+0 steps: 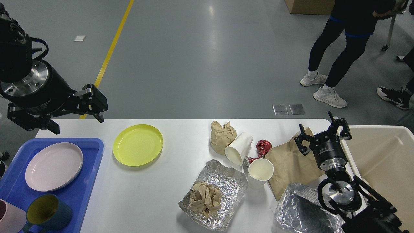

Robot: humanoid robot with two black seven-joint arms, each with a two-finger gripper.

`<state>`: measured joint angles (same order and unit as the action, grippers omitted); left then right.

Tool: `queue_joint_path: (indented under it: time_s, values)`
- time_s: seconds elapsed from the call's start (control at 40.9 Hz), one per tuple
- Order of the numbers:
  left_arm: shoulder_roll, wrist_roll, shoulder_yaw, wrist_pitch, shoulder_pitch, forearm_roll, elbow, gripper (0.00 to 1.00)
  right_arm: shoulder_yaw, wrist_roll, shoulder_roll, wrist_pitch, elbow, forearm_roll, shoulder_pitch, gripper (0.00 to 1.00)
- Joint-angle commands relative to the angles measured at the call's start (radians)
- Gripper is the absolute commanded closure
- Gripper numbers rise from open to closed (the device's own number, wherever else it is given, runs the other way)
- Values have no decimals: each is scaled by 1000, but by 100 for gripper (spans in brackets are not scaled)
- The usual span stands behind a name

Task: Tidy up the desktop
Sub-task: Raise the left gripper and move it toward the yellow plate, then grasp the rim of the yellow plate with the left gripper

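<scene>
The white desktop [155, 197] carries a yellow plate [138, 144], a crumpled brown paper ball [222, 134], a white paper cup lying on its side [239, 148], a red foil wrapper [264, 145], an upright paper cup [260, 171], a flat brown paper bag [289, 166], a foil sheet [230, 181] holding crumpled paper [205, 197], and a foil tray [302, 210]. My left gripper [80, 126] is open and empty, raised over the table's far left corner, left of the yellow plate. My right gripper [320, 129] is open and empty over the paper bag's far right corner.
A blue tray [95, 152] at the left holds a pink plate [54, 166], a dark mug [48, 212] and a pink mug [8, 220]. A beige bin [385, 155] stands at the right table end. A person [343, 48] stands beyond the table.
</scene>
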<state>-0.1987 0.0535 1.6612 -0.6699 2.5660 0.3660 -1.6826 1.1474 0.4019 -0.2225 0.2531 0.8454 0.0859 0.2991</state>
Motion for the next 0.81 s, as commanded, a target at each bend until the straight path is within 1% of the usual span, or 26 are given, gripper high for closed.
queue_joint_path:
  time_s: [0.0, 0.147, 0.195, 0.22, 0.293, 0.366, 0.391, 0.464, 0.611, 0.709, 0.757, 0.782]
  values:
    - [-14, -15, -1, 3, -12, -2, 6, 4, 0, 0, 0, 0, 0, 0, 0, 0]
    - [-42, -11, -26, 0, -52, 8, 70, 4, 0, 0, 0, 0, 0, 0, 0, 0]
    - [-42, -12, -32, 16, -107, 39, 101, 5, 0, 0, 0, 0, 0, 0, 0, 0]
    - [-41, -11, -34, 21, -159, 92, 124, 6, 0, 0, 0, 0, 0, 0, 0, 0]
    - [-38, -6, -35, 32, -234, 200, 150, 7, 0, 0, 0, 0, 1, 0, 0, 0]
    - [-35, -4, -38, 70, -306, 292, 173, 7, 0, 0, 0, 0, 1, 0, 0, 0]
    - [-34, -4, -43, 114, -354, 330, 193, 7, 0, 0, 0, 0, 1, 0, 0, 0]
    - [-31, -4, -67, 208, -444, 376, 233, 7, 0, 0, 0, 0, 1, 0, 0, 0]
    - [-34, 0, -158, 459, -659, 435, 328, 7, 0, 0, 0, 0, 1, 0, 0, 0]
    - [-50, 0, -277, 622, -811, 433, 398, 7, 0, 0, 0, 0, 1, 0, 0, 0]
    - [-54, 0, -334, 676, -886, 433, 440, 6, 0, 0, 0, 0, 1, 0, 0, 0]
    - [-62, 2, -387, 711, -961, 426, 496, 6, 0, 0, 0, 0, 1, 0, 0, 0]
